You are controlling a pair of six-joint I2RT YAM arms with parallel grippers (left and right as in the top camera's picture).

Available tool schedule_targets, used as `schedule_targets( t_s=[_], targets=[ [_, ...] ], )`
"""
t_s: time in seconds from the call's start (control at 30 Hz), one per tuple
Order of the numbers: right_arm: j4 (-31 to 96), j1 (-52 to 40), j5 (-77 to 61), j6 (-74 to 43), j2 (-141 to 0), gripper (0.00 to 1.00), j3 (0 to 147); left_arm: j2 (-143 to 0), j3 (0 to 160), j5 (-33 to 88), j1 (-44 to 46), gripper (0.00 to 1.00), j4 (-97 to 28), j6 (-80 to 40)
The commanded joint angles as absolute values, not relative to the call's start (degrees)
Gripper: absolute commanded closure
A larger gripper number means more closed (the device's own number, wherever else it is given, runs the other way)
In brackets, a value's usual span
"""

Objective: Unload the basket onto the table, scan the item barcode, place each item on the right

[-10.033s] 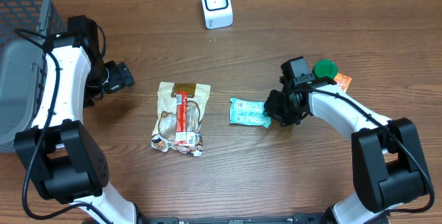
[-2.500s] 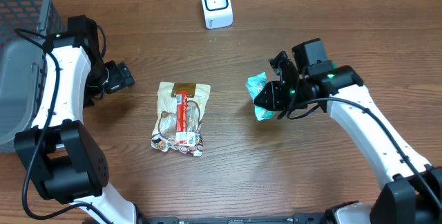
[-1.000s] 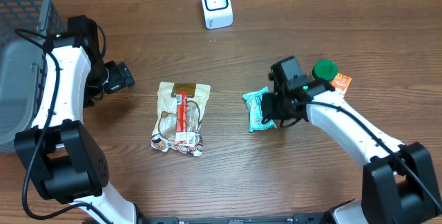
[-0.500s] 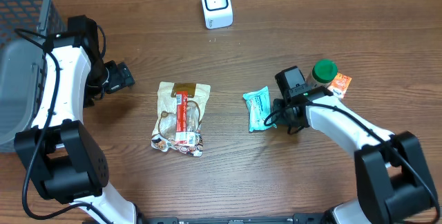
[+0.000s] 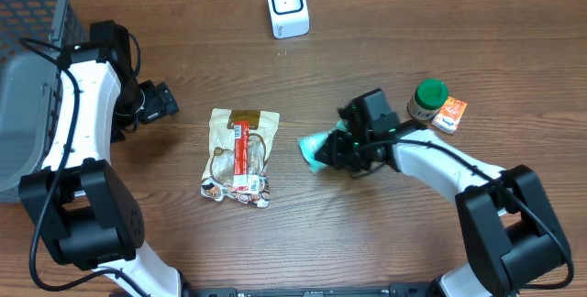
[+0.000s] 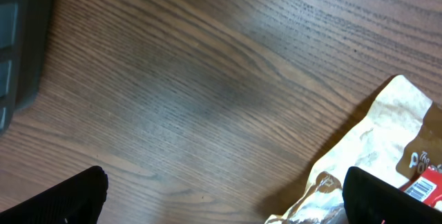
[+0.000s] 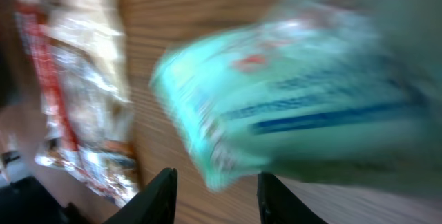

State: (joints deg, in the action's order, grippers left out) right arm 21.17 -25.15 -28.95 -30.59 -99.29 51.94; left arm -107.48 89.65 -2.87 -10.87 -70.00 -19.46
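A teal packet (image 5: 316, 150) lies tilted on the wooden table, just left of my right gripper (image 5: 345, 145). In the right wrist view the packet (image 7: 297, 92) is blurred. Its lower corner hangs between my right gripper's (image 7: 215, 193) two dark fingers, which stand apart with a gap on the left side. The white scanner (image 5: 287, 5) stands at the far middle of the table. My left gripper (image 5: 161, 103) rests wide open at the left, holding nothing. Its fingertips (image 6: 77, 195) frame bare wood in the left wrist view.
A beige snack bag with a red label (image 5: 240, 155) lies between the arms and shows in both wrist views (image 6: 387, 141) (image 7: 69, 79). A green-lidded jar (image 5: 427, 98) and a small orange packet (image 5: 450, 112) sit at the right. A grey basket (image 5: 27, 77) fills the far left.
My right gripper has swung left, carrying the teal packet from mid-right toward the snack bag, and its jaws have widened. The left arm has not moved.
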Motion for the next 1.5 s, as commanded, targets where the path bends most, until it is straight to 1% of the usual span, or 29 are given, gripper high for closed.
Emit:
schedule_targets(
  t_s=[0.0,0.03,0.13,0.2,0.27,0.3,0.33,0.4,0.5,0.63,0.73,0.8,0.9,1.0,1.07,1.13,1.3,1.4,1.47],
  targets=[
    [15.9,-29.5,-29.0,-33.7,-99.7,0.59,52.1,-106.4,90.5,-3.4,-10.7,0.0,-70.0,-19.3],
    [14.3,-30.7,-29.7,-33.7,-99.7,0.59,52.3,-106.4,90.5,-3.4,-10.7,0.0,-70.0,-19.3],
    [15.2,-31.4,-30.3,-30.7,-98.9,0.57,55.4,-106.4,90.5,-3.4,-10.7,0.0,-70.0,-19.3],
    [16.8,-30.6,-29.0,-25.6,-98.5,0.51,59.3,-106.4,90.5,-3.4,-10.7,0.0,-70.0,-19.3],
    [17.1,-28.9,-22.2,-20.1,-98.5,0.49,61.3,-106.4,90.5,-3.4,-10.7,0.0,-70.0,-19.3],
    [17.0,-28.5,-18.3,-18.9,-98.5,0.49,61.2,-106.4,90.5,-3.4,-10.7,0.0,-70.0,-19.3],
    [17.3,-27.8,-10.9,-18.0,-98.6,0.49,61.0,-106.4,90.5,-3.4,-10.6,0.0,-70.0,-19.3],
    [17.1,-27.2,-4.4,-17.7,-99.0,0.48,60.6,-106.4,90.5,-3.4,-10.6,0.0,-70.0,-19.3],
    [16.3,-26.6,-0.8,-15.3,-101.2,0.48,60.3,-106.4,90.5,-3.4,-10.6,0.0,-70.0,-19.3],
    [15.3,-25.9,4.8,-14.9,-105.0,0.46,60.3,-106.4,90.5,-3.4,-10.6,0.0,-70.0,-19.3],
    [16.4,-25.3,5.1,-14.9,-105.6,0.45,60.3,-106.4,90.5,-3.4,-10.6,0.0,-70.0,-19.3],
    [19.6,-25.0,5.1,-15.0,-105.6,0.44,60.3,-106.4,90.5,-3.4,-10.6,0.0,-70.0,-19.3],
    [26.3,-25.0,2.8,-15.0,-105.2,0.44,60.7,-106.4,90.5,-3.4,-10.6,0.0,-70.0,-19.3],
    [35.3,-25.0,-3.2,-15.0,-104.4,0.44,62.5,-106.4,90.5,-3.4,-10.6,0.0,-70.0,-19.3],
    [40.3,-25.0,-4.6,-15.0,-103.9,0.44,64.5,-106.4,90.5,-3.4,-10.6,0.0,-70.0,-19.3],
    [43.5,-25.0,-4.6,-14.9,-103.8,0.4,67.8,-106.4,90.5,-3.4,-10.6,0.0,-70.0,-19.3],
    [53.7,-25.2,-7.2,-14.9,-103.7,0.39,77.8,-106.4,90.5,-3.4,-10.6,0.0,-70.0,-19.3],
    [56.7,-26.5,-10.4,-15.0,-103.7,0.39,78.7,-106.4,90.5,-3.4,-10.6,0.0,-70.0,-19.3],
    [57.4,-29.5,-8.7,-15.0,-103.7,0.39,77.1,-106.4,90.5,-3.4,-10.6,0.0,-70.0,-19.3]
  ],
)
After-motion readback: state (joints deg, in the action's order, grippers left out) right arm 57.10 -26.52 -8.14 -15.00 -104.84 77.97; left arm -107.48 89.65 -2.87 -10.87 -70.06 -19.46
